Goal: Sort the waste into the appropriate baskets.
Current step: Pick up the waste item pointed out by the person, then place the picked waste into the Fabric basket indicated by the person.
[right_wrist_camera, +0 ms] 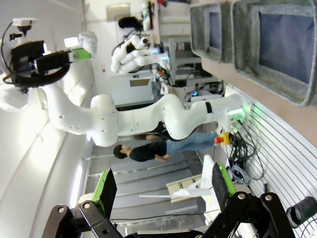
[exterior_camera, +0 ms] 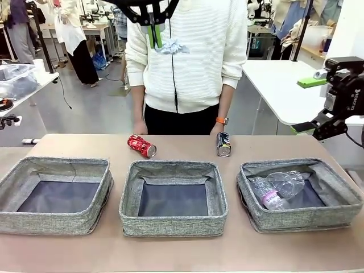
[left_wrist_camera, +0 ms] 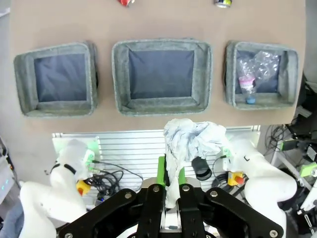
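Verify paper wad [left_wrist_camera: 190, 141] pinched in closed left end effector [left_wrist_camera: 171, 181], high above table [exterior_camera: 170, 256], in line with middle basket [exterior_camera: 173, 224]. Expect downward travel for release. Leave right end effector [right_wrist_camera: 163, 191] open, empty, at right.

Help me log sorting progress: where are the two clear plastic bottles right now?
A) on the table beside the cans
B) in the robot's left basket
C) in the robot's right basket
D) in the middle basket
C: the clear bottles lie crumpled together inside the right basket, a purple label showing on one.
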### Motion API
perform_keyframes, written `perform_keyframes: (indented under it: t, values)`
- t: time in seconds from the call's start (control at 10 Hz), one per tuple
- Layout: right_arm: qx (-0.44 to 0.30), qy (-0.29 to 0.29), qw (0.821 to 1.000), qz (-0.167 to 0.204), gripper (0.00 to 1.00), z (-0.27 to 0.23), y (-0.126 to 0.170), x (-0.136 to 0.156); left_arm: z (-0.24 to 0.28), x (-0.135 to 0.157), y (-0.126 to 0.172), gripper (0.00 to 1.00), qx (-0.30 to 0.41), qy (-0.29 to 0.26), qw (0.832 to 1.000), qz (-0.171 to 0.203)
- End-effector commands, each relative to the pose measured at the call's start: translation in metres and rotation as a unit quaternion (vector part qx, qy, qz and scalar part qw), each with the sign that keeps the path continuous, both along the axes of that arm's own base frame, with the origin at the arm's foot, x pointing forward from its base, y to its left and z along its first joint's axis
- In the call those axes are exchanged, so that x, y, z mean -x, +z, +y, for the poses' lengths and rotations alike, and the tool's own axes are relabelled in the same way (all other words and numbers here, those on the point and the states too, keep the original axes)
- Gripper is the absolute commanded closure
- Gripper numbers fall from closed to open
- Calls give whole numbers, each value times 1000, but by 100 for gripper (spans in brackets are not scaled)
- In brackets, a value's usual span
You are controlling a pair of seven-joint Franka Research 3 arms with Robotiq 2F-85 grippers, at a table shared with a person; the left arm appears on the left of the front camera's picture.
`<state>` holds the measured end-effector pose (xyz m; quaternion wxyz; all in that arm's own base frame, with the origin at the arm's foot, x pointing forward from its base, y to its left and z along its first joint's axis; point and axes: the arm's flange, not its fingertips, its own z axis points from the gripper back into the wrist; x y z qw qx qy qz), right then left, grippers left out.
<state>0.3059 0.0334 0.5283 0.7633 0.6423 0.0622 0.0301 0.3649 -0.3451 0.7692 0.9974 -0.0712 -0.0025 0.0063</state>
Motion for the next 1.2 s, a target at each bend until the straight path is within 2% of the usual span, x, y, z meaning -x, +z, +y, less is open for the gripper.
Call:
perform_keyframes:
  t: [0.0, 0.1, 0.2, 1.1]
  values:
    - [-11, 2, 1000, -11, 0, 1, 2, -2, -8, 0, 12, 94, 3, -1, 1000, 16]
    - [-11, 2, 1000, -11, 0, 1, 2, -2, -7, 0, 9, 94, 7, 0, 1000, 23]
    - [-11, 2, 1000, -11, 0, 1, 2, -2, -1, -1, 4, 94, 2, -4, 1000, 4]
    - [-11, 2, 1000, -11, 0, 1, 2, -2, -1, -1, 4, 94, 2, -4, 1000, 4]
